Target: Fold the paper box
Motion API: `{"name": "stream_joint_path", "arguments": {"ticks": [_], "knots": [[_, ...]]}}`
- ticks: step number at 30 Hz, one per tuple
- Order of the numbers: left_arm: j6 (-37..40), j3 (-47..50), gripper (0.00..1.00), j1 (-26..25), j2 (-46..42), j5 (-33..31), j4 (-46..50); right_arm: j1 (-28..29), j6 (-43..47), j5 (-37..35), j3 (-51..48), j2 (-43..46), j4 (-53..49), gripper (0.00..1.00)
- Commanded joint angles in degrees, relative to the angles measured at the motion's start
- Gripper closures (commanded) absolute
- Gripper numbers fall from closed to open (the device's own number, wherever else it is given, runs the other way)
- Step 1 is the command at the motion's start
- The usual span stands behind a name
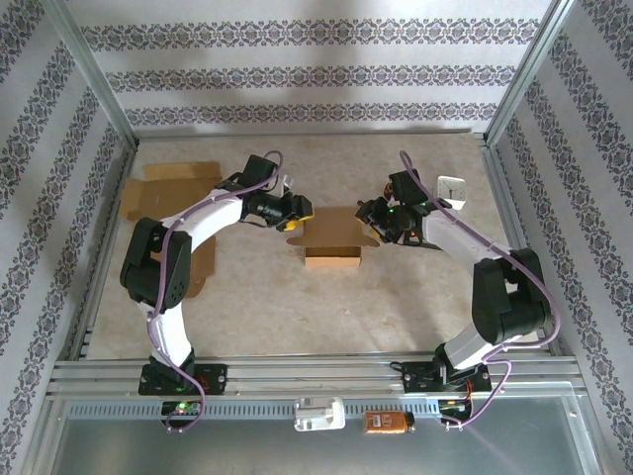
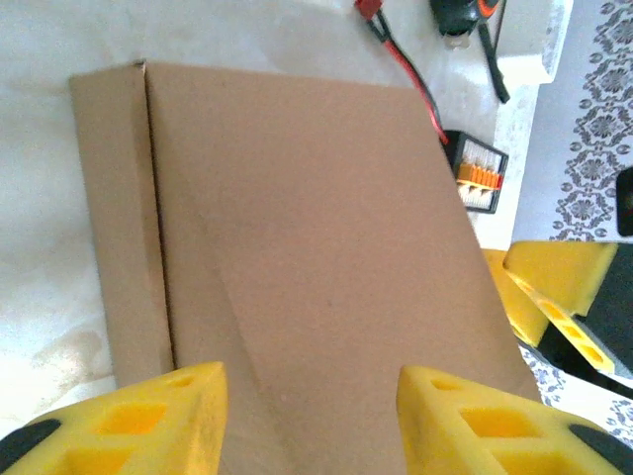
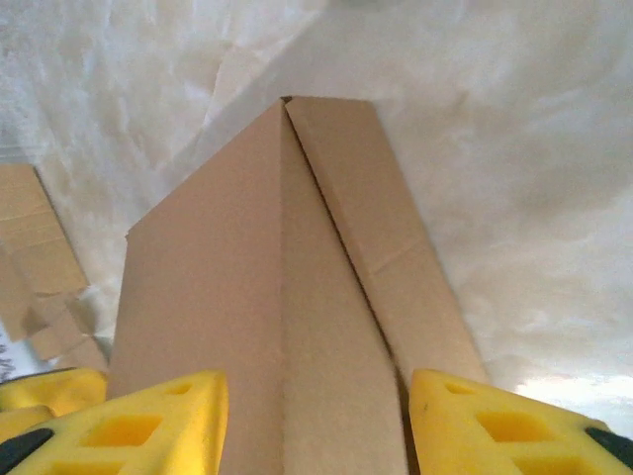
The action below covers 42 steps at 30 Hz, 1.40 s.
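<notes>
1. Paper box at mid-surface, between the two arms; brown cardboard, partly formed, pale front wall facing the near edge.
2. Left gripper at the box's back left corner; jaws part-way open, nothing pinched between them.
3. In the left wrist view, yellow fingers apart over a broad box panel wider than the gap, with a crease running along the panel's left side.
4. Right gripper at the box's right edge; jaws part-way open too, holding nothing.
5. In the right wrist view, yellow fingers either side of a folded ridge of the box, panels sloping away on both sides.
6. Finger contact with the cardboard: cannot tell for either side.
7. Flat cardboard sheets at back left, well apart from the box, partly under the left arm.
8. Small white item at back right, near the right arm; kind unclear.
9. Red cable and white connector block with orange parts beyond the box in the left wrist view.
</notes>
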<state>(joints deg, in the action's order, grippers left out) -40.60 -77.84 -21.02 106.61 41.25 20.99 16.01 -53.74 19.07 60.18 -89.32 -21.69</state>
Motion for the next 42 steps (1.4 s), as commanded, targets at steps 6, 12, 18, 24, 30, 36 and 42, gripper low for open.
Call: {"name": "stream_joint_path", "arguments": {"ticks": [6,12,18,24,30,36,42], "knots": [[-0.2,0.4,0.49,-1.6,-2.9,-4.9,2.4,1.0,8.7,-2.9,2.6,5.3,-6.4,0.47],[-1.3,2.1,0.52,-3.5,-2.0,-5.4,1.6,2.2,8.9,-1.1,3.4,2.5,-8.1,0.55],[-2.2,4.0,0.64,-4.7,-1.1,-7.2,0.1,4.3,10.8,-2.9,2.8,-0.4,-7.6,0.68],[-4.1,8.6,0.74,-4.8,-1.4,-9.1,-3.6,6.6,12.3,-7.7,1.0,-2.4,-6.7,0.76],[-3.7,9.6,0.76,-4.7,-2.0,-9.6,-3.6,7.3,13.6,-11.0,-0.1,-2.5,-6.9,0.75],[-1.6,8.2,0.67,-4.7,-6.6,-12.7,-0.3,7.3,13.7,-11.0,1.2,2.4,-7.8,0.63],[-1.1,8.4,0.44,-4.8,-9.1,-15.3,-0.1,7.2,16.1,-14.4,2.0,3.2,-8.0,0.44]]}}
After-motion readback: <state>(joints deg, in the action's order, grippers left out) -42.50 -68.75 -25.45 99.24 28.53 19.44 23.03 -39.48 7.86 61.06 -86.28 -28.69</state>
